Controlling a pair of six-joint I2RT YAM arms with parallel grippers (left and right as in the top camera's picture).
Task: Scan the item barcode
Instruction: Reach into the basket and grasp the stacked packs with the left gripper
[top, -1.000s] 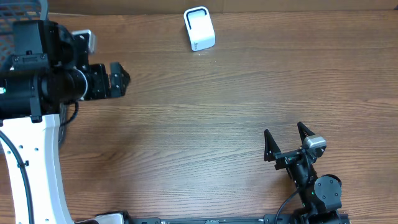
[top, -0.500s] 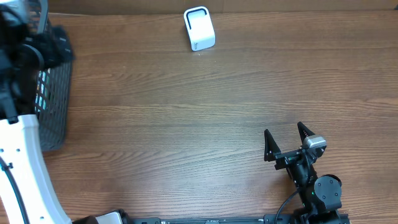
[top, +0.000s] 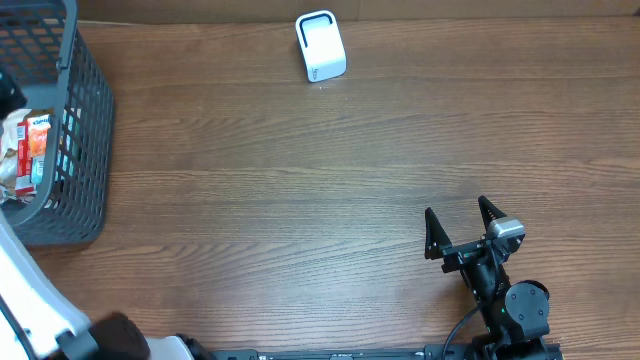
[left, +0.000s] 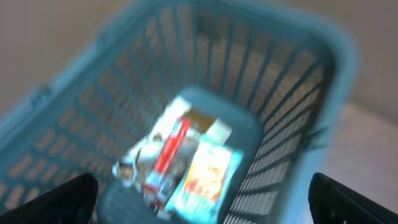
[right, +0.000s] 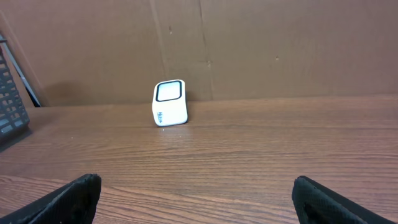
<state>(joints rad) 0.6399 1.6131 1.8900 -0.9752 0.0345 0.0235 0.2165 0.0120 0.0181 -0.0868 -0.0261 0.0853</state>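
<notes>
You have one mesh basket (top: 92, 130) in the upper left of the overhead view, one white scanner (top: 320, 45) at the top centre, and two grippers.

The goods to be scanned are the packets (top: 28, 150) on the floor of that basket. The left wrist view is blurred, so count them loosely. You can make out a red-striped packet (left: 166, 155) in the middle. An orange-and-yellow packet (left: 205, 177) lies just beside it towards the lower right, and a pale wrapper (left: 134, 165) sits at its lower left. That makes at least three, bunched together and touching; I cannot tell you whether more lie under them.

Your left gripper (left: 202, 199) hangs above the basket and looks down into it. Its two fingers (left: 68, 196) sit in the bottom corners of the frame, spread wide with nothing between them. The packets lie below the gap, apart from both fingers. In the overhead view only a white arm link (top: 30, 300) and some dark parts of the arm show, at the left edge and lower left.

Your right gripper (top: 458, 210) sits in the lower right of the overhead view, low over the wooden table (top: 300, 200). Its jaws are spread into a wide V and hold nothing. It is well apart from the basket and the packets. The scanner stands far ahead of it, upright, in the upper left of the right wrist view against a cardboard wall (right: 280, 43).
</notes>
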